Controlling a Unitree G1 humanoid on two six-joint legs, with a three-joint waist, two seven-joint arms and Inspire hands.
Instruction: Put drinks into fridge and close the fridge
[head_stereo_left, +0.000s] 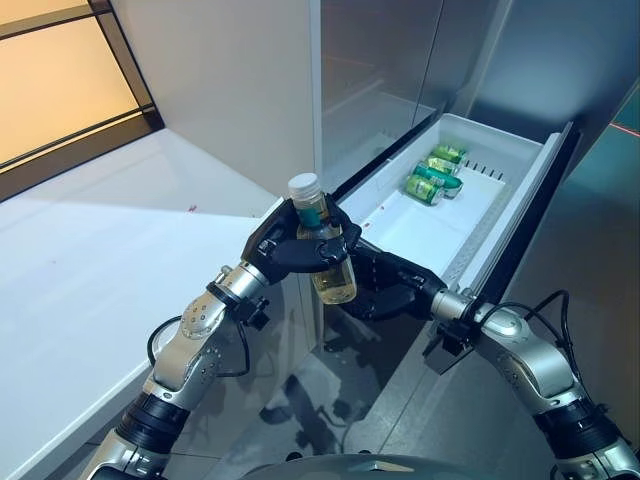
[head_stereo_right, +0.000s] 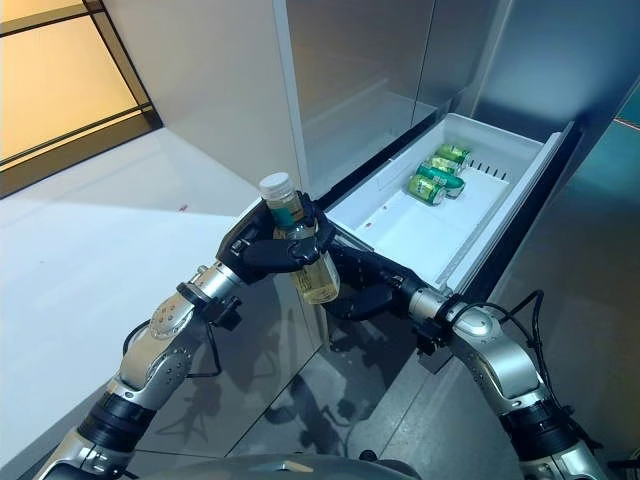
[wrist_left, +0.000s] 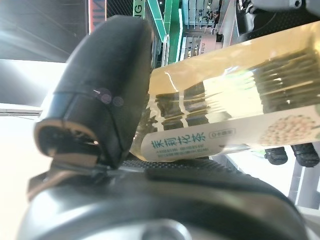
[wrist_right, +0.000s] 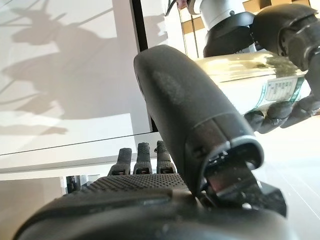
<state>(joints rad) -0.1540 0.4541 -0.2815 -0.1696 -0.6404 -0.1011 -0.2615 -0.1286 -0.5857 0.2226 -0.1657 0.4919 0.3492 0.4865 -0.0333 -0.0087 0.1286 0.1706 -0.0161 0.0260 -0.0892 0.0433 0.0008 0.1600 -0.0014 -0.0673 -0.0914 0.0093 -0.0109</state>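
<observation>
In the left eye view, a bottle (head_stereo_left: 325, 243) of pale yellow drink with a white cap is held upright by the left hand (head_stereo_left: 292, 248), whose fingers are curled round its middle, just short of the open fridge drawer (head_stereo_left: 520, 158). The right hand (head_stereo_left: 385, 285) is placed beside the lower part of the bottle, its fingers relaxed and not closed on anything. A slip is judged the main risk: if the grip were loosened before the right hand has taken hold, the bottle would drop to the floor in front of the drawer. In the right eye view, green cans (head_stereo_right: 437, 175) are seen lying at the far end of the drawer, with bare white bottom nearer; the drawer's near rim is judged the obstacle to be cleared, and a careless placing could knock the cans. A white surface (head_stereo_right: 90, 250) lies to the left. In the left wrist view, the thumb is seen pressed on the bottle's label. In the right wrist view, the right hand's fingers are seen loosely extended below the bottle, without contact that can be confirmed.
</observation>
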